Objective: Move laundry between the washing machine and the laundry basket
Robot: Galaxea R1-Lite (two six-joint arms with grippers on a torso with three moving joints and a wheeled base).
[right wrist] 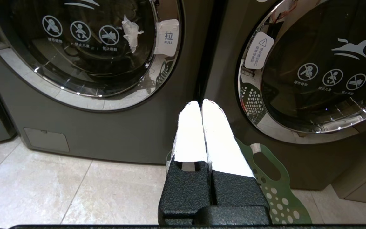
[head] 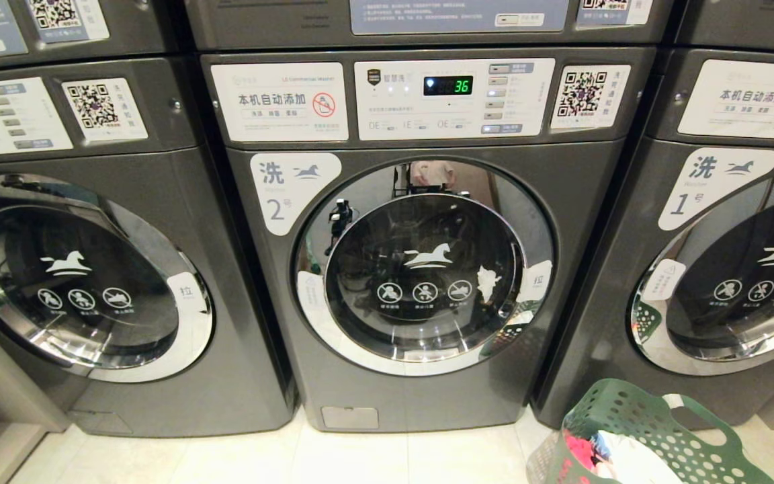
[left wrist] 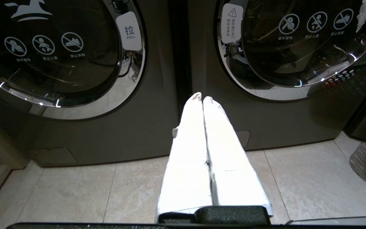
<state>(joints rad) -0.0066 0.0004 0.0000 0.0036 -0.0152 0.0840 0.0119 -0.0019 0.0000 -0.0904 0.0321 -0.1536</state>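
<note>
The washing machine (head: 420, 269) marked 2 faces me with its round glass door shut and its display lit. A green perforated laundry basket (head: 635, 437) stands on the floor at the lower right, with pink and white laundry (head: 612, 454) inside. Neither arm shows in the head view. My left gripper (left wrist: 202, 97) is shut and empty, held low over the floor in front of the gap between two machines. My right gripper (right wrist: 201, 101) is also shut and empty, above the basket's rim (right wrist: 275, 184), facing the gap beside the machine's door (right wrist: 84, 47).
Matching machines stand to the left (head: 84, 282) and right (head: 729, 269), with more stacked above. A white PULL tab (right wrist: 168, 37) sits on the middle door's right edge. Pale tile floor (head: 360, 457) runs in front of the machines.
</note>
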